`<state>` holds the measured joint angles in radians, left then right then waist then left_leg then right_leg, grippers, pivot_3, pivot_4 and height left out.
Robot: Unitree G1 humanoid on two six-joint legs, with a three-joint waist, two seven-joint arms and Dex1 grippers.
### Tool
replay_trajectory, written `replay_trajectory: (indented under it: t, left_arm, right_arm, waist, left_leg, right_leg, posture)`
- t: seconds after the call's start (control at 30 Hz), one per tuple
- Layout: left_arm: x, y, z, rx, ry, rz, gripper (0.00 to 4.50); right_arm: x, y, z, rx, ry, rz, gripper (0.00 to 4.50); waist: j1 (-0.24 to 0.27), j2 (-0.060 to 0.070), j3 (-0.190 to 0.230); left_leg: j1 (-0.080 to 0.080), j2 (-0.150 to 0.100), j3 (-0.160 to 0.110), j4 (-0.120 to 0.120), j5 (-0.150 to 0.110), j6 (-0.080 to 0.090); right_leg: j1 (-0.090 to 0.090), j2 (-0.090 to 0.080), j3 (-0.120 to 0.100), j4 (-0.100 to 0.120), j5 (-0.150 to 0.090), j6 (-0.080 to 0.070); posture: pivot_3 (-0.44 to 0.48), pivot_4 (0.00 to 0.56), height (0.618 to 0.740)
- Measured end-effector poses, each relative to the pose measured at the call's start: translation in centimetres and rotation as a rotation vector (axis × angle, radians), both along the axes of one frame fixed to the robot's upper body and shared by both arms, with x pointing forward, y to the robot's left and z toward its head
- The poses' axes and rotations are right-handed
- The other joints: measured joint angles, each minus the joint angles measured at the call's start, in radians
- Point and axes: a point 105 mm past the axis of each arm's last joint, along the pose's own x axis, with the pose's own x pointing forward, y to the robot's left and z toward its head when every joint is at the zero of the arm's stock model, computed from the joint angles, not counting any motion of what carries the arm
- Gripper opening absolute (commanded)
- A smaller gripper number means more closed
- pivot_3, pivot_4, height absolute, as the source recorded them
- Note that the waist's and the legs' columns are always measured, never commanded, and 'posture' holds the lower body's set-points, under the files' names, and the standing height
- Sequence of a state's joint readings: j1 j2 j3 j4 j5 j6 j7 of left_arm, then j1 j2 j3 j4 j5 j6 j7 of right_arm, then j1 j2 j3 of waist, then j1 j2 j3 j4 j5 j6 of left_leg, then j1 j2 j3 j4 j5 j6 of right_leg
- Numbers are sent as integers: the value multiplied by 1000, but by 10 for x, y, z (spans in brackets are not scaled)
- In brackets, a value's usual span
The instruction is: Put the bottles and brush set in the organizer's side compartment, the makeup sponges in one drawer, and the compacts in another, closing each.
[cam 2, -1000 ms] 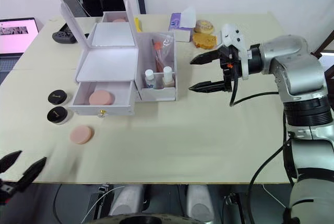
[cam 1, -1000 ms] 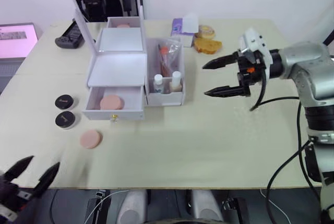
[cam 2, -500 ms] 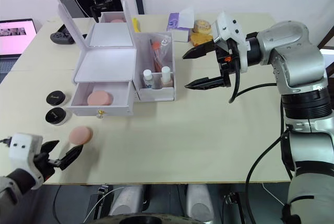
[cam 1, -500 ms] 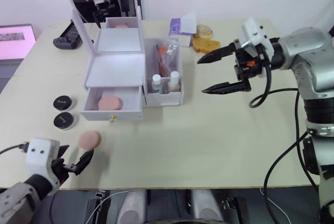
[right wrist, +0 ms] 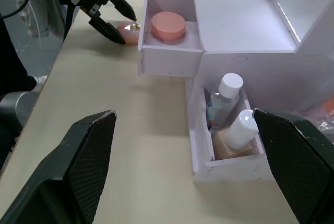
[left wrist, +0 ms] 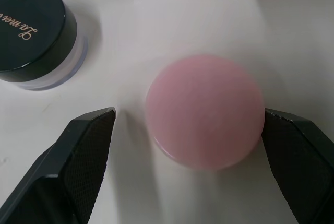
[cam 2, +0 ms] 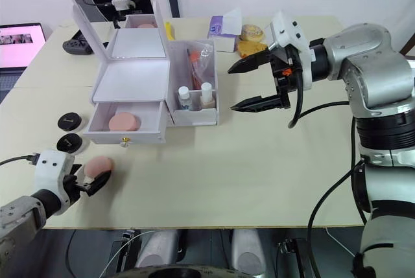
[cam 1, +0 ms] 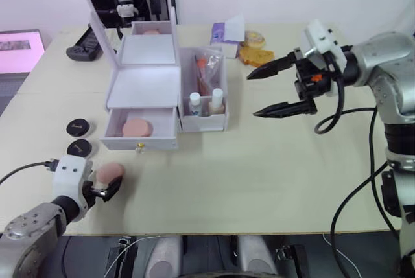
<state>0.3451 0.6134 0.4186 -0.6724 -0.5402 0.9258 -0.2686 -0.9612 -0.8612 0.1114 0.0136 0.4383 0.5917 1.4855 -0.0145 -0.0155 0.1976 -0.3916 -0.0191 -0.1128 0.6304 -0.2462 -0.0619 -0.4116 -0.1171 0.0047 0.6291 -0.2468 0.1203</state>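
**Straddling the loose sponge**

Standing mid-table, the organizer (cam 1: pixel 146 90) has its mirror lid up and one drawer (cam 1: pixel 141 129) pulled out, a pink sponge (cam 1: pixel 135 127) inside. Its side compartment (cam 1: pixel 203 96) holds both bottles (cam 1: pixel 205 102) and the brush set (cam 1: pixel 205 70). Right gripper (cam 1: pixel 275 89) hovers beside it, fingers wide. Left gripper (left wrist: pixel 188 130) brackets the second sponge (left wrist: pixel 204 110), fingers spread, not touching. Two compacts (cam 1: pixel 78 137) sit nearby.

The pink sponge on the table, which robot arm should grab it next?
Left. The left gripper is open with its jaws on either side of the loose pink sponge. The right gripper hangs open in the air beyond the organizer, far from it.
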Motion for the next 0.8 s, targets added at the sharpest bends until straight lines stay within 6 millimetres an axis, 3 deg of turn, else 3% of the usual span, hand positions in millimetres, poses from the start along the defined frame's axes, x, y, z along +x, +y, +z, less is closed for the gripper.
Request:
replay_trajectory:
  t: [0.13, 0.27, 0.3, 0.67, 0.8]
  left_arm:
    - [4, -7, -3, -28, 2, -3, 4480]
    - [4, -14, -3, -33, 6, -20, 2774]
    - [5, -14, -3, -32, 7, -19, 2654]
    - [7, -13, 2, -49, 13, -11, 2655]
    - [-5, 2, 32, -79, -77, 12, 2655]
  right_arm:
    - [0, -1, 0, -5, -9, -10, 4500]
    - [0, -3, 0, -8, -9, -22, 4500]
    - [0, -3, 0, -8, -10, -23, 4500]
    - [6, -4, 3, -7, -45, -47, 4500]
    - [8, -4, 10, 0, -53, -45, 4500]
  waist:
    - [0, 0, 0]
    - [-1, 0, 0]
    - [0, 0, 0]
    - [0, 0, 0]
    - [-7, 0, 0]
  left_leg:
    - [0, 0, 0, 0, 0, 0]
    - [0, 0, 0, 0, 0, 0]
    - [0, 0, 0, 0, 0, 0]
    - [0, 0, 0, 0, 0, 0]
    - [0, 0, 0, -1, 0, 0]
  right_leg:
    - [0, 0, 0, 0, 1, 2]
    - [0, 0, 0, 0, 1, 2]
    - [0, 0, 0, 0, 1, 2]
    - [0, 0, 0, 0, 1, 2]
    - [-1, 0, 0, 0, 1, 2]
  posture:
    - [0, 150, 740]
    - [0, 150, 740]
    - [0, 150, 740]
    - [0, 150, 740]
    - [0, 150, 740]
